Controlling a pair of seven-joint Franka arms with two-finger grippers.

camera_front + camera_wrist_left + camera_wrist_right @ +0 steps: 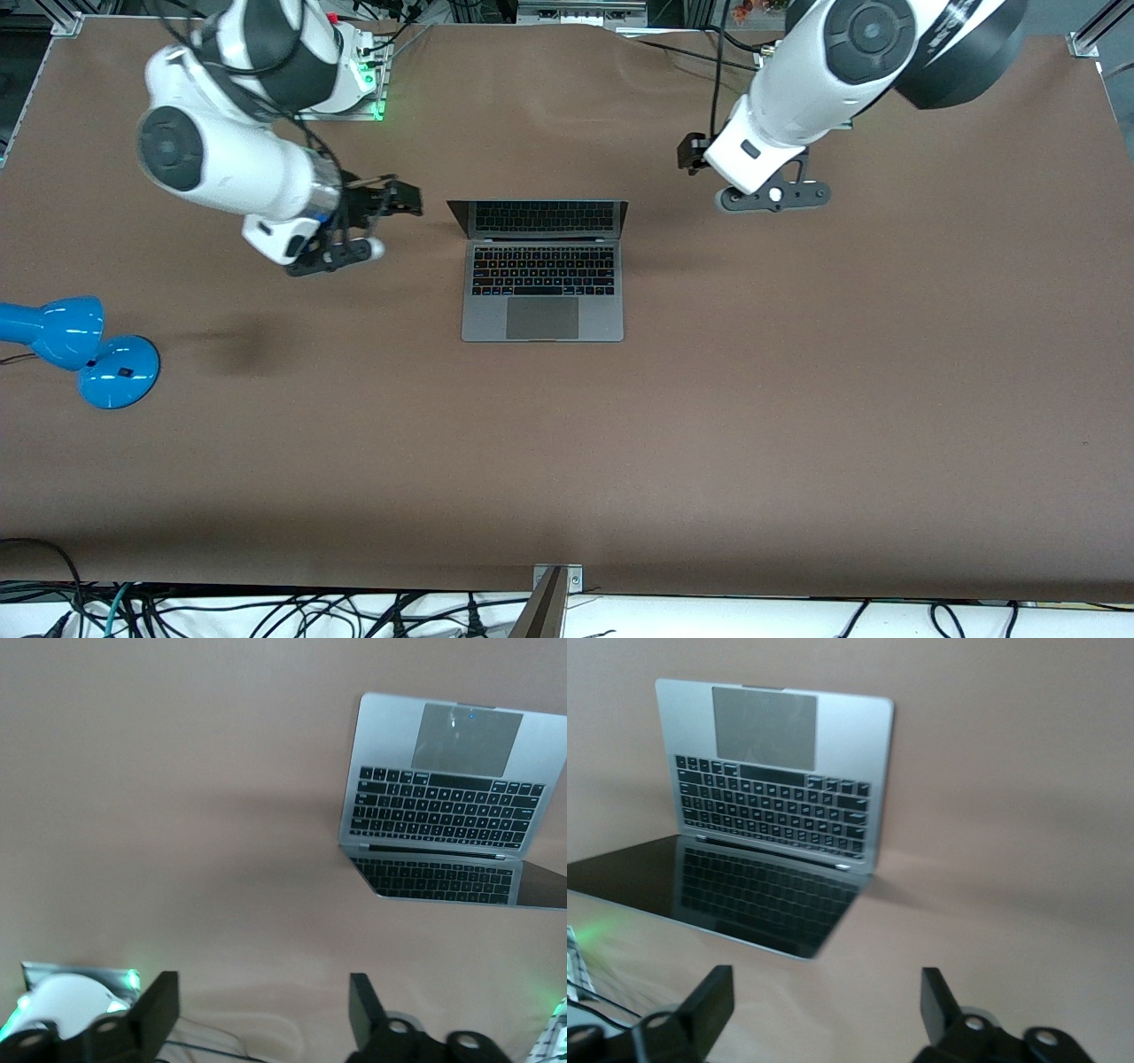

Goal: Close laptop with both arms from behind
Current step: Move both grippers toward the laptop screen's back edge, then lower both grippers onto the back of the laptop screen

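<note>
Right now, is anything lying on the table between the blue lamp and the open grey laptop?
Nothing. In the front view, only bare brown tabletop stretches from the glossy blue desk lamp to the slim grey metal laptop.

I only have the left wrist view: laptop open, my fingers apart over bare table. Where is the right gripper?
Observer: The right gripper hangs over the table beside the laptop hinge, toward the right arm's end. Your left gripper hangs over the table toward the left arm's end.
Operator: Is the right one open?
Observer: Yes. The right wrist view shows its fingers apart with nothing between them.
Operator: Anything else on the table?
Observer: A blue lamp sits toward the right arm's end, nearer to the front camera than the laptop, apart from both arms.
</note>
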